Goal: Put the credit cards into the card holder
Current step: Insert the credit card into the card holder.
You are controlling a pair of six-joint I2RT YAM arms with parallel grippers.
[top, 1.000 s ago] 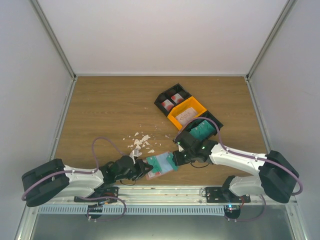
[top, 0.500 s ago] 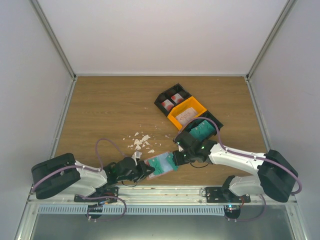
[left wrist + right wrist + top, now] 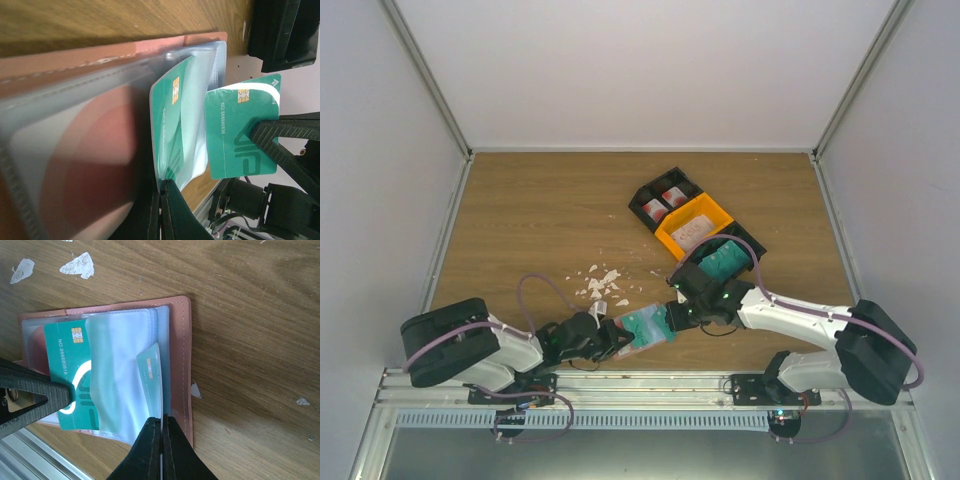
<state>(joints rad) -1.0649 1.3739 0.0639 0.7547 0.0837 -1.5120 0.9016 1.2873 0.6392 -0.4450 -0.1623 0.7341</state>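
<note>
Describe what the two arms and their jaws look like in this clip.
Both the left arm and the right arm have white link shells between bulky black joint housings. A lilac cable loops along each. The right arm shows a small green light near its wrist. The jaws are black, thin and tapering.

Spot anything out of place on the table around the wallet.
White crumbs lie scattered on the table just beyond the open wallet, one right beside it. They look like torn scraps, nothing to do with the cards.
</note>
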